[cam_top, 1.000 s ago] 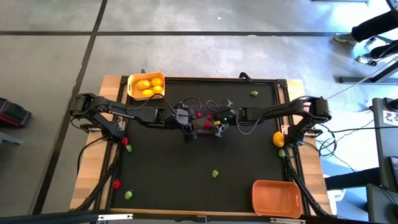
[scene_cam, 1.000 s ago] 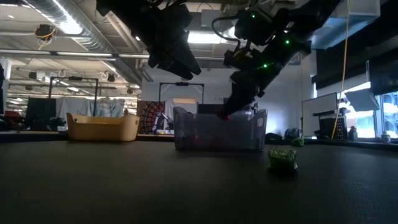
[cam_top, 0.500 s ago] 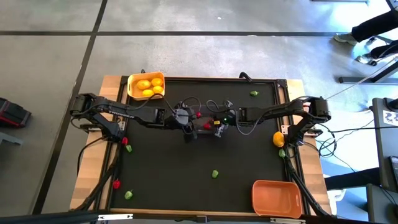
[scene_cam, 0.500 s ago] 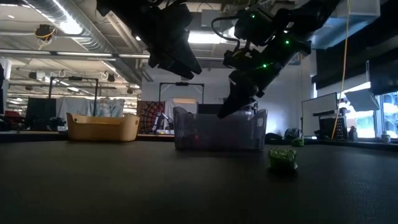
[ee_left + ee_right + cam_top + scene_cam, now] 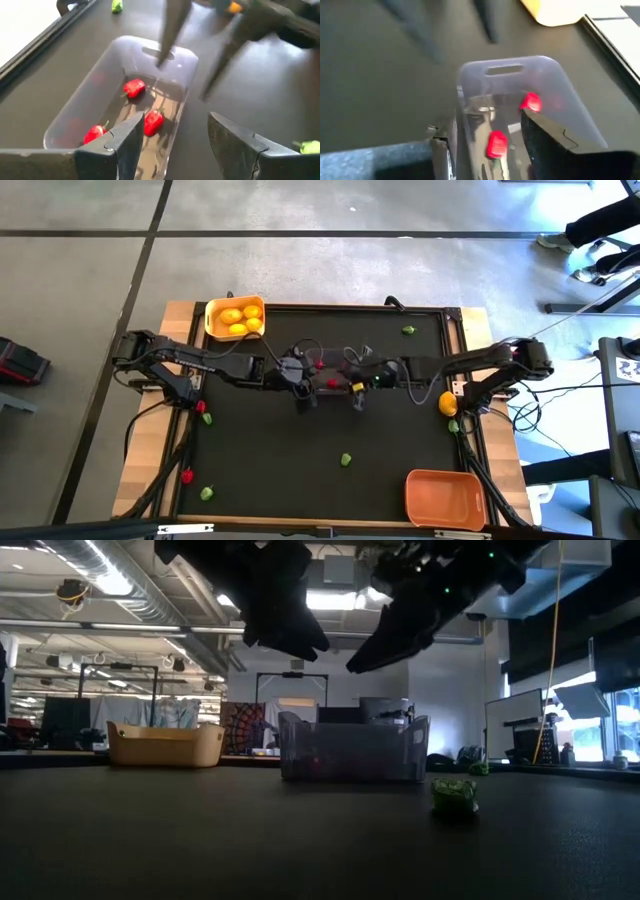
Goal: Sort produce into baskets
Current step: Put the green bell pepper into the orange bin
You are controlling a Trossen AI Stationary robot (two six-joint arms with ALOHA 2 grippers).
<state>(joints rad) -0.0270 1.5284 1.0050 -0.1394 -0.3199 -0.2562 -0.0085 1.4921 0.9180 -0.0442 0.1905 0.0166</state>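
Observation:
The clear basket (image 5: 322, 361) stands mid-table and holds three red pieces (image 5: 134, 88). It also shows in the low view (image 5: 350, 750) and the right wrist view (image 5: 520, 80). My left gripper (image 5: 175, 122) hovers open and empty above the basket's left end (image 5: 300, 377). My right gripper (image 5: 487, 117) hovers open and empty above its right end (image 5: 357, 387). The yellow basket (image 5: 235, 317) at the far left holds lemons. The orange basket (image 5: 445, 498) stands at the near right. A lemon (image 5: 447, 403) lies near the right edge.
Green pieces lie loose at the far right (image 5: 408, 330), near the middle front (image 5: 346, 460), at the near left (image 5: 207, 493) and by the lemon (image 5: 453, 425). Red pieces lie along the left edge (image 5: 203, 413) (image 5: 187, 476). Cables run along both wooden side rails.
My right gripper has risen out of the clear basket and drawn back a little toward the table's right edge. A red piece seen at its fingertips a second ago no longer shows there. My left gripper has kept still above the basket.

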